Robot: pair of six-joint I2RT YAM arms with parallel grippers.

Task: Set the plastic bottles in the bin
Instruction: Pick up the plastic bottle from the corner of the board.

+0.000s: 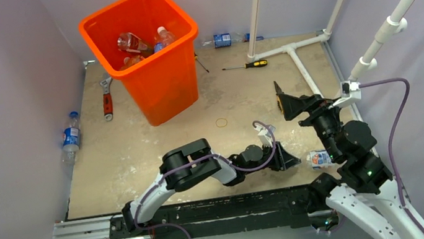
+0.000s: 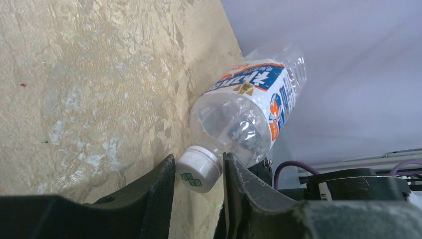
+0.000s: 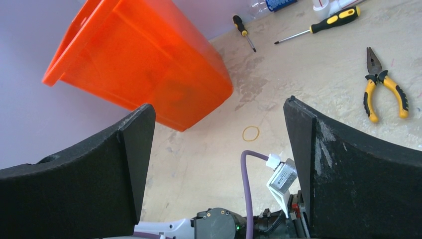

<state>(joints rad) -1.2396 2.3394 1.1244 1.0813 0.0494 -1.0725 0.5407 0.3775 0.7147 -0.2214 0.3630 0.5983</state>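
Plastic bottle (image 2: 247,107), cap in left pincer (image 2: 199,159)

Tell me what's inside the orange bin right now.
Inside the bin, at least three clear bottles lie in a pile near the far side. The bin's floor and anything beneath the pile are hidden by the walls and the bottles themselves.

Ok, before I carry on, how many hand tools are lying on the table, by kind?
Wrench: 1
Screwdrivers: 2
Pliers: 1
Total: 4
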